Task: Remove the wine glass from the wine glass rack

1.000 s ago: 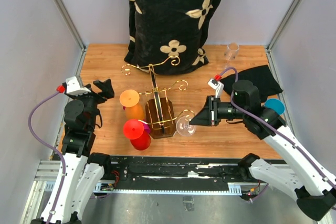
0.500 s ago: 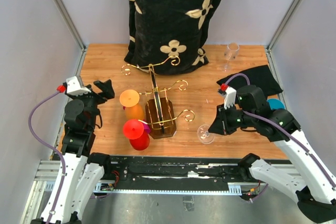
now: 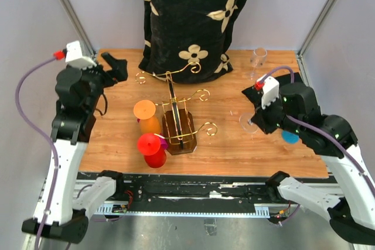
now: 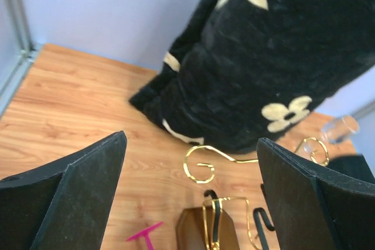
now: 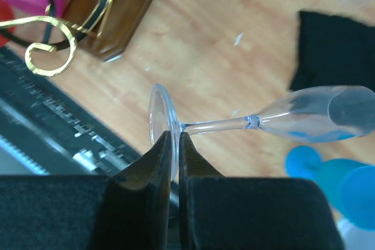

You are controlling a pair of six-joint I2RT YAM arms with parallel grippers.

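Fingers (image 4: pixel 70 197) of the left gripper (image 3: pixel 115 66) gape wide with nothing between them, up behind and left of the gold wire wine glass rack (image 3: pixel 178 126) on its dark brown base. An orange plastic goblet (image 3: pixel 145 111) and a red plastic goblet (image 3: pixel 152 144) crowd the rack's left side. Right of the rack, the right gripper (image 5: pixel 174 144) pinches the foot of the clear wine glass (image 5: pixel 293 114), well off the scroll arms. Its stem lies sideways, the apparently empty bowl pointing away from the fingers. Standing it upright looks like the right arm's job.

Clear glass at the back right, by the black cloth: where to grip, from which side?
Probably the stem of the clear glass, pinched level from the near side: it appears to stand upright, with the back wall behind it and the black pillow to its left.
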